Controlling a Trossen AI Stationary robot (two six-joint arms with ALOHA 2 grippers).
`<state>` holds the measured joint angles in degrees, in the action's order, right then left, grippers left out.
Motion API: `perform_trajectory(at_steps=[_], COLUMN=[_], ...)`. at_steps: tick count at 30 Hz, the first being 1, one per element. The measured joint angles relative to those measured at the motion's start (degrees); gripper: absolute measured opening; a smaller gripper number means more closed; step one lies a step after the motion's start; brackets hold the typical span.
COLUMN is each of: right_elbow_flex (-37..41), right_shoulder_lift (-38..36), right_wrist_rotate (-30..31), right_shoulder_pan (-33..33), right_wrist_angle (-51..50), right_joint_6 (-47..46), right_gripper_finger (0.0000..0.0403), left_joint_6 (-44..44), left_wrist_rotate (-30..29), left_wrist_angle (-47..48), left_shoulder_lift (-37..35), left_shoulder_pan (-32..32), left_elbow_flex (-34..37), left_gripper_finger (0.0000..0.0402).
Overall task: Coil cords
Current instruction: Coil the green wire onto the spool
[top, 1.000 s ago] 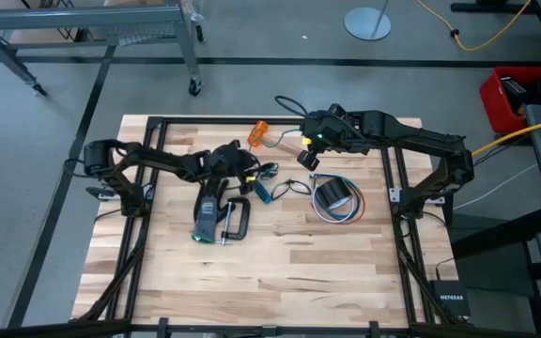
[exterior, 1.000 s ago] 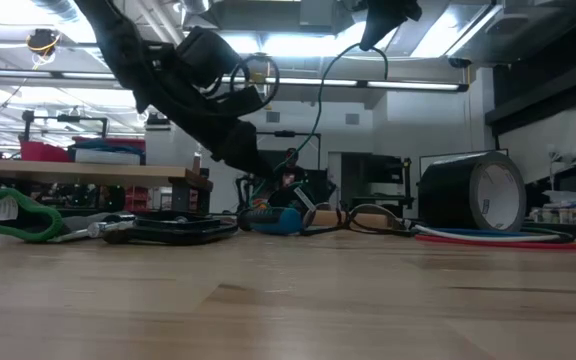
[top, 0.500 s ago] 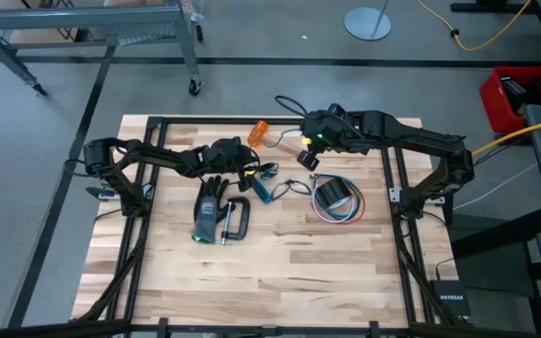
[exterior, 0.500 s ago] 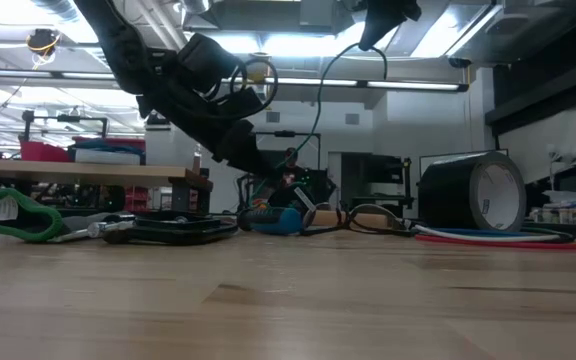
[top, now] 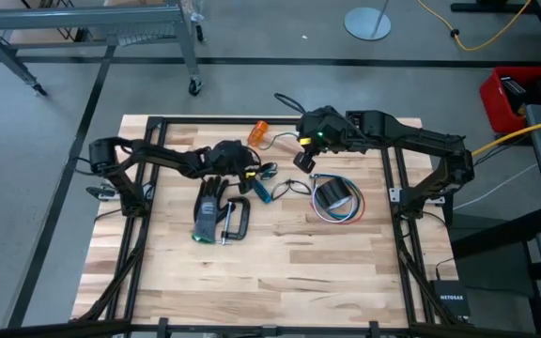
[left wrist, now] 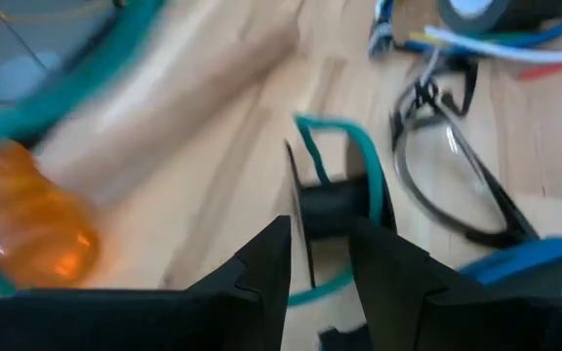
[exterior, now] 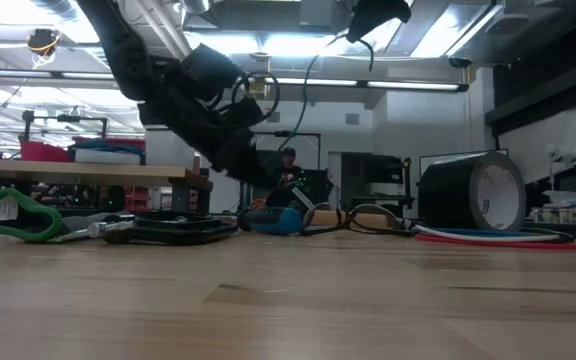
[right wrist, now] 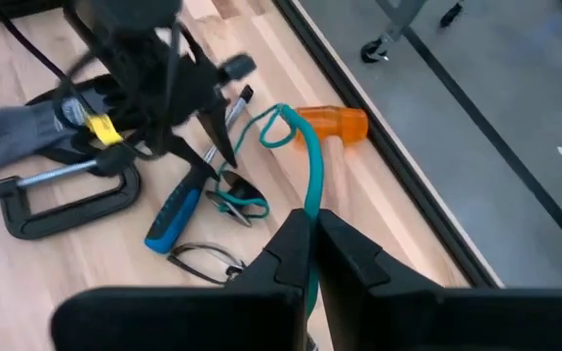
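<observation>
Teal-green cord (left wrist: 354, 161) smeared by blur in the left wrist view, one stretch gone behind the left gripper (left wrist: 315, 258) fingers. Orange thing (left wrist: 32, 219) also blurred there, too soft to name. Blue handle (left wrist: 535, 258) cut off by that picture's edge. Roll of tape (left wrist: 501, 12) cut off at the edge too, only a slice showing.

In the right wrist view, lower end of the cord lost between the right gripper (right wrist: 310, 258) fingers. Grey glove (right wrist: 8, 136) cut off at the edge.

In the low view, right gripper cut off at the top edge. Far-off room things too small to tell.
</observation>
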<state>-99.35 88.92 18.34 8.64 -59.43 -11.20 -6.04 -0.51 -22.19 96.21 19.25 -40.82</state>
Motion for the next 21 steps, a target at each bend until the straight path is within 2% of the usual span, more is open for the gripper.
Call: perform_trajectory(at_steps=[7, 15, 18, 21], right_elbow_flex=[0.0, 0.0, 0.0, 0.0], right_shoulder_lift=[0.0, 0.0, 0.0, 0.0], right_wrist_rotate=[-0.01, -0.01, -0.01, -0.01], right_shoulder_pan=[0.0, 0.0, 0.0, 0.0], right_wrist_angle=[0.01, 0.01, 0.01, 0.01], right_joint_6=[0.0, 0.0, 0.0, 0.0], right_gripper_finger=[0.0019, 0.0019, 0.0019, 0.0019], left_joint_6=[0.24, 0.06, 0.06, 0.07], left_wrist_rotate=[0.37, 0.35, 0.33, 0.33], left_wrist_angle=[-1.91, -8.61, -8.5, -7.93], left_shoulder_lift=[4.04, 4.65, 4.65, 4.65], left_shoulder_pan=[-0.12, 0.2, 0.71, 1.08], left_elbow_flex=[0.0, 0.0, -0.04, -0.04], left_gripper_finger=[0.01, 0.0094, 0.0068, 0.0022])
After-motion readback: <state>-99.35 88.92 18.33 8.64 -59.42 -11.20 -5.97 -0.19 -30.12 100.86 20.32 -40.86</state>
